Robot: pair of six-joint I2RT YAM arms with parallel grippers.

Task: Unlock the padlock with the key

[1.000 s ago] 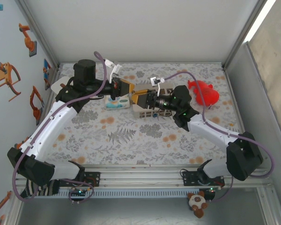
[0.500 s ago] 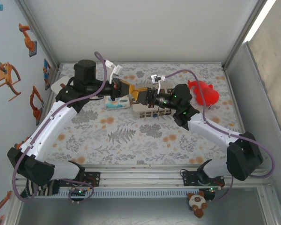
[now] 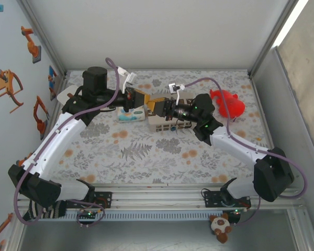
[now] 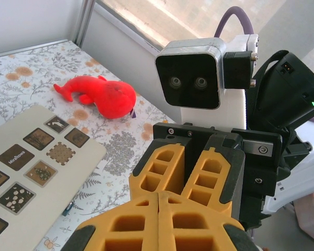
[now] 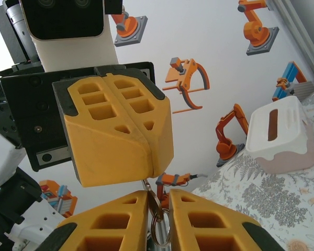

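My left gripper is shut on the tip of a small metal key, which hangs down from its orange fingertips with a key ring on it. My right gripper sits just below with its fingers a little apart. The key and ring lie in that gap, against the left finger. In the top view the left gripper and right gripper meet tip to tip above the table's back half. From the left wrist, the right gripper faces the left gripper. The padlock is hidden.
A beige box with picture tiles lies under the two grippers. Beside the left arm is a tissue box. A red plush toy lies at the back right. Metal frame walls enclose the table.
My right gripper has barely moved, but is closing at the left gripper's fingertips. The left arm has hardly moved.
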